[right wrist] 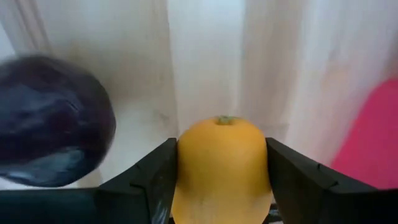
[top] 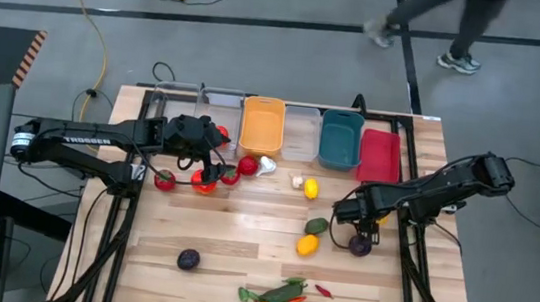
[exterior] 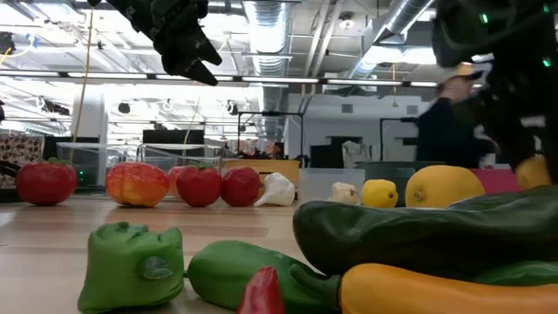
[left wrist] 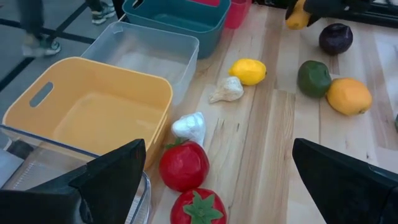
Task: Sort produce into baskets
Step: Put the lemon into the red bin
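Observation:
My right gripper [top: 371, 220] stands at the table's right, pointing down, shut on a yellow-orange fruit [right wrist: 222, 165]. A dark purple ball [top: 360, 245] lies just beside it. My left gripper [top: 210, 165] hangs open above the red tomatoes [left wrist: 183, 165] near the orange basket [top: 262, 125], touching nothing. Baskets stand in a row along the far edge: clear [top: 300, 132], teal [top: 340, 138], red [top: 380, 155]. Garlic [left wrist: 188, 126], a lemon [left wrist: 248, 71], a green piece [left wrist: 313, 78] and an orange fruit [left wrist: 348, 95] lie on the table between the arms. My right gripper pinches the yellow-orange fruit by its two opposite sides [right wrist: 186, 168] between its two fingers [right wrist: 155, 177]. The fingers come from above, pointing down. The fruit's stem end [right wrist: 224, 119] faces away from the wrist. Whether the fruit is clear of the table, I cannot tell.
A second purple ball [top: 188, 259] and a heap of green pieces and thin chilies [top: 280, 293] lie near the front edge. Another clear basket [top: 220, 101] stands far left. A person [top: 434, 27] walks on the floor beyond the table.

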